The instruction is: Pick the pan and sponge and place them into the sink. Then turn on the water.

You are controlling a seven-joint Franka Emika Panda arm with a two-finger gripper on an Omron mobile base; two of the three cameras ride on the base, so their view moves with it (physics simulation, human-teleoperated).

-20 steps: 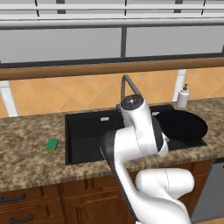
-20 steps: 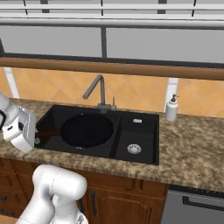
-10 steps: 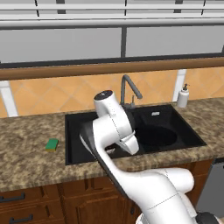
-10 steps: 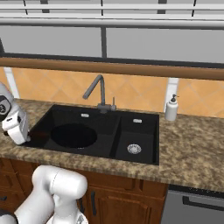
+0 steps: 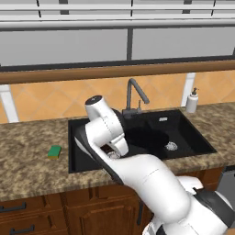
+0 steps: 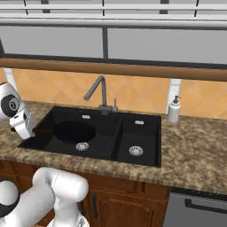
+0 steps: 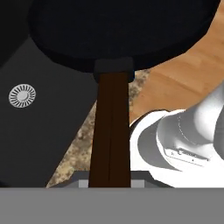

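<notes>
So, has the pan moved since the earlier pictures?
Yes. In the right base view the pan, held by its handle in the hand, has shifted left, away from the faucet, over the sink's large basin.

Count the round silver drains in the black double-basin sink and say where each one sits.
2. One round silver drain lies in the large left basin of the black double-basin sink, near its front. The other lies in the smaller right basin. None seems hidden.

Mid-frame in the left base view: sink (image 5: pixel 183 137) set into the counter (image 5: pixel 27 160), faucet (image 5: pixel 133 96) behind it. Left of the sink on the counter: sponge (image 5: pixel 54 151); at upper right beside the faucet: soap dispenser (image 5: pixel 192 101). Above the large basin: pan (image 6: pixel 74 131).
</notes>
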